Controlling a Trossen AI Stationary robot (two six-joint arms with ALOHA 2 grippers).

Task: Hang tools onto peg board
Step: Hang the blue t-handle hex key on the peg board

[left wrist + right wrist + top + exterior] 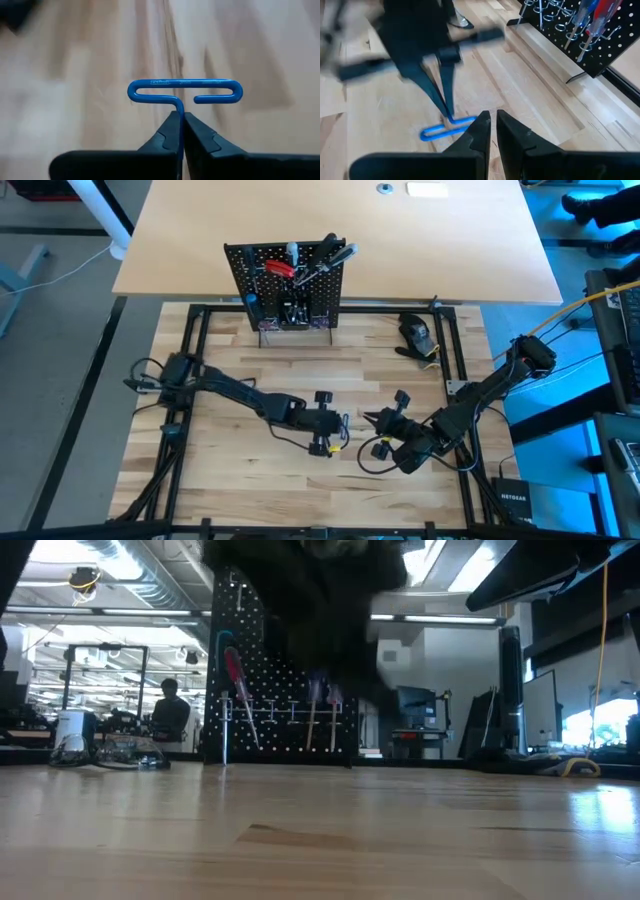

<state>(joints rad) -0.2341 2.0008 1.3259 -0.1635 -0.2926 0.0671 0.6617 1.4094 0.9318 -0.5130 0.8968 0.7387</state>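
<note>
most tools already hanging on the peg board (288, 285) at the far side of the table (250, 500): red-handled pliers (278, 268) near the top, screwdrivers (236, 690) with red and blue handles in the rings, a few dark-handled ones at the upper corner. exact count not readable.

one tool left, held above the wood: blue wire-handled key (185, 92), t-shaped loop handle, near the table middle, well apart from the board. left gripper (332, 432) clamped shut on its shaft just below the loop, seen clearly in the left wrist view, fingertips (167, 132) pinching the thin blue stem. handle is held clear above the tabletop in the right wrist view; already lifted.

right gripper (385, 422) just beside the left one, near the blue key, fingers nearly together, holding nothing.

dark work glove (417, 332) off to the right of the board, not part of the job.

judged progress: late stage, nearly all hung. remaining: carry blue key across to the board, hook the loop over a free peg, release. thin shaft in the pinch likely to swivel, so slow carry advised.
</note>
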